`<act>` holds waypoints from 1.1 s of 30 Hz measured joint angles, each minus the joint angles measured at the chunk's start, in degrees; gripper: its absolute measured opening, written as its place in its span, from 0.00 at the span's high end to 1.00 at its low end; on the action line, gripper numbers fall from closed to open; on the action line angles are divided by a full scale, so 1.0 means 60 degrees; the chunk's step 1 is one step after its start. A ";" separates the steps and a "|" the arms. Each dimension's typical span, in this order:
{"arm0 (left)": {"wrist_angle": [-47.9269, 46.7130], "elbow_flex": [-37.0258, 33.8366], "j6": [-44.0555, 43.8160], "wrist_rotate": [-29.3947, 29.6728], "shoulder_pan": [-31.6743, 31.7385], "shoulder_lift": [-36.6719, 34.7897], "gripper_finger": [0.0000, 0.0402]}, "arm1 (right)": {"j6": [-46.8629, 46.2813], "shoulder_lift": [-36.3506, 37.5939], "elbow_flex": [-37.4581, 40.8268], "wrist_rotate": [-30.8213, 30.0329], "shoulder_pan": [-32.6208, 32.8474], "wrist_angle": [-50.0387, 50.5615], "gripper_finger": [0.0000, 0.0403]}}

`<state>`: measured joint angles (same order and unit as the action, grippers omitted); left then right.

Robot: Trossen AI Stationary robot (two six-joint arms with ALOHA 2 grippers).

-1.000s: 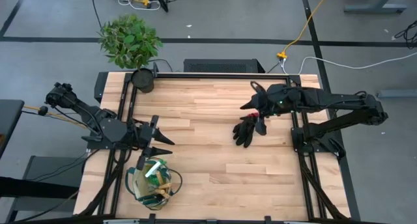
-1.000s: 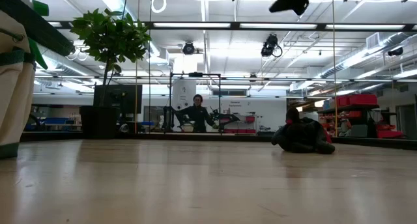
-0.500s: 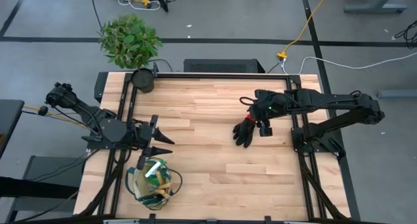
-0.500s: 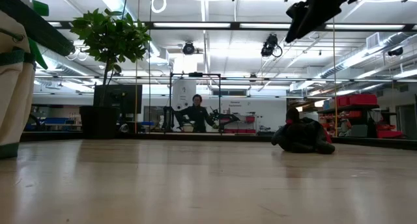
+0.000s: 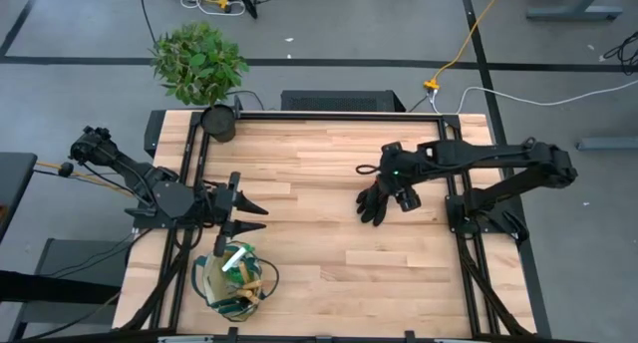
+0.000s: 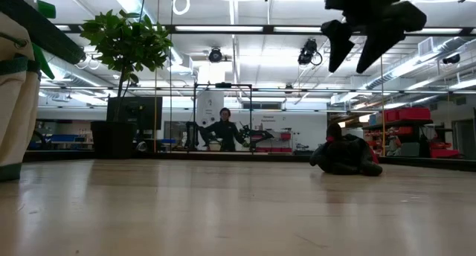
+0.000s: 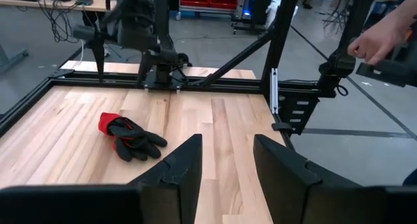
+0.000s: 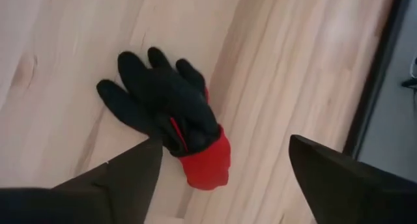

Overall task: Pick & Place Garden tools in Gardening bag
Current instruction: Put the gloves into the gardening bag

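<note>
One wooden table [image 5: 319, 253] carries the work area, framed by dark rails. Two dark arms reach over it, one from each side.

One potted plant [image 5: 197, 64] with leafy green foliage stands just off the far left corner of the table, and its black pot [image 5: 218, 123] sits at that corner.

One gardening bag [image 5: 233, 279], beige canvas with green trim, stands at the near left corner of the table. Several tools are packed inside it; one white-and-green item shows at the top, and the rest cannot be counted. In the low view only the side of the bag [image 6: 18, 92] shows, at the left border.

One glove [image 5: 378, 198], black with a red cuff, lies flat on the table toward the right edge, well apart from the bag. Its fingers point toward the near side of the table and its cuff toward the far rail. The right wrist view shows the glove [image 8: 168, 113] between that arm's two fingers, untouched.

The right gripper [image 5: 396, 176] hangs above the glove's cuff end, clear of the table, with its fingers [image 6: 336, 48] spread wide and nothing between them.

The left gripper [image 5: 249, 211] waits at the left edge of the table, just beyond the bag, its fingers [image 7: 186, 168] parted with an empty gap and holding nothing.

One person's hand [image 7: 378, 42] shows beyond the right rail in the left wrist view.
</note>
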<state>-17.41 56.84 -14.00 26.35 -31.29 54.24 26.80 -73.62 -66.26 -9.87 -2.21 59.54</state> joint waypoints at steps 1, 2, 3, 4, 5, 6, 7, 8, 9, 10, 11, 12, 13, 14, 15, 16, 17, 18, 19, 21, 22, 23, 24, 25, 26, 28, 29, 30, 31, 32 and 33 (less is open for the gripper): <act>0.0000 0.0000 -0.0001 0.0000 0.0000 0.0000 0.64 | 0.0120 -0.0113 0.0000 0.0040 -0.0016 0.0011 0.16; 0.0000 0.0000 -0.0004 0.0000 0.0000 0.0000 0.64 | 0.0226 -0.0229 0.0000 0.0063 -0.0034 0.0012 0.15; 0.0000 0.0000 -0.0001 0.0001 0.0000 0.0000 0.64 | 0.0331 -0.0342 0.0000 0.0064 -0.0045 0.0014 0.14; 0.0000 0.0000 0.0000 0.0000 0.0000 0.0000 0.64 | 0.0457 -0.0442 0.0000 0.0062 -0.0070 0.0015 0.14; 0.0000 0.0001 0.0000 0.0004 0.0000 0.0000 0.64 | 0.0591 -0.0532 0.0000 0.0064 -0.0105 0.0019 0.14; 0.0000 0.0000 -0.0001 0.0005 0.0000 0.0000 0.64 | 0.0703 -0.0622 0.0000 0.0080 -0.0134 0.0018 0.14; 0.0000 0.0000 -0.0032 0.0036 0.0000 0.0000 0.64 | 0.0813 -0.0700 0.0000 0.0118 -0.0170 0.0012 0.14; 0.0000 0.0000 -0.0053 0.0074 0.0000 0.0000 0.64 | 0.0898 -0.0779 0.0000 0.0169 -0.0211 0.0016 0.14; 0.0000 0.0000 -0.0055 0.0104 0.0000 0.0000 0.64 | 0.0977 -0.0845 0.0000 0.0231 -0.0262 0.0011 0.14; 0.0000 0.0000 -0.0056 0.0109 0.0000 0.0000 0.64 | 0.1051 -0.0913 0.0000 0.0247 -0.0304 -0.0005 0.14; 0.0000 0.0000 -0.0057 0.0109 0.0000 0.0000 0.64 | 0.1109 -0.0970 0.0000 0.0230 -0.0342 -0.0056 0.14; -0.0002 0.0000 -0.0057 0.0119 0.0000 0.0000 0.64 | 0.1136 -0.1011 0.0000 0.0191 -0.0382 -0.0101 0.14; -0.0004 0.0000 -0.0059 0.0155 0.0000 0.0000 0.64 | 0.1145 -0.1050 0.0000 0.0108 -0.0409 -0.0101 0.14; -0.0001 0.0000 -0.0062 0.0174 0.0000 0.0000 0.64 | 0.1126 -0.1074 0.0000 0.0002 -0.0424 -0.0098 0.14; 0.0000 0.0000 -0.0062 0.0175 0.0000 0.0000 0.64 | 0.1109 -0.1090 0.0000 -0.0077 -0.0437 -0.0098 0.14; -0.0004 0.0000 -0.0071 0.0175 0.0000 0.0000 0.64 | 0.1112 -0.1094 0.0000 -0.0120 -0.0440 -0.0083 0.14; -0.0004 0.0000 -0.0103 0.0175 0.0000 0.0000 0.64 | 0.1117 -0.1090 0.0000 -0.0167 -0.0442 -0.0077 0.14; -0.0002 0.0000 -0.0109 0.0175 0.0000 0.0001 0.64 | 0.1119 -0.1090 0.0000 -0.0191 -0.0442 -0.0085 0.14; -0.0004 0.0000 -0.0109 0.0175 0.0000 0.0002 0.64 | 0.1119 -0.1090 0.0000 -0.0191 -0.0442 -0.0086 0.14; -0.0004 0.0000 -0.0120 0.0175 0.0000 0.0000 0.64 | 0.1117 -0.1090 0.0000 -0.0192 -0.0441 -0.0084 0.14; -0.0004 0.0000 -0.0127 0.0175 0.0000 0.0001 0.64 | 0.1112 -0.1090 0.0000 -0.0189 -0.0439 -0.0075 0.14; -0.0004 0.0000 -0.0130 0.0175 0.0000 0.0000 0.64 | 0.1112 -0.1090 0.0000 -0.0189 -0.0439 -0.0074 0.14; -0.0004 0.0000 -0.0131 0.0175 0.0000 0.0001 0.64 | 0.1112 -0.1090 0.0000 -0.0193 -0.0439 -0.0075 0.14; -0.0004 0.0000 -0.0131 0.0176 0.0000 0.0000 0.64 | 0.1110 -0.1089 0.0000 -0.0193 -0.0439 -0.0075 0.14; -0.0004 0.0000 -0.0131 0.0175 0.0000 0.0000 0.64 | 0.1111 -0.1090 0.0000 -0.0196 -0.0439 -0.0075 0.14; -0.0004 0.0000 -0.0135 0.0175 0.0000 0.0000 0.64 | 0.1115 -0.1089 0.0000 -0.0196 -0.0439 -0.0072 0.14; -0.0004 0.0000 -0.0135 0.0175 0.0000 0.0001 0.64 | 0.1115 -0.1087 0.0000 -0.0205 -0.0439 -0.0072 0.14; -0.0004 0.0000 -0.0135 0.0175 0.0000 0.0000 0.64 | 0.1115 -0.1088 0.0000 -0.0211 -0.0439 -0.0068 0.14; -0.0004 0.0000 -0.0135 0.0175 0.0000 0.0000 0.64 | 0.1115 -0.1103 0.0000 -0.0212 -0.0439 -0.0068 0.14; -0.0004 0.0000 -0.0135 0.0175 0.0000 0.0000 0.64 | 0.1115 -0.1114 0.0000 -0.0234 -0.0439 -0.0066 0.14; -0.0006 0.0000 -0.0135 0.0177 0.0000 0.0000 0.64 | 0.1115 -0.1144 0.0000 -0.0297 -0.0439 -0.0047 0.14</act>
<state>-17.45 56.84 -14.81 27.41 -31.29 54.24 33.50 -80.48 -66.26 -11.65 -4.84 59.26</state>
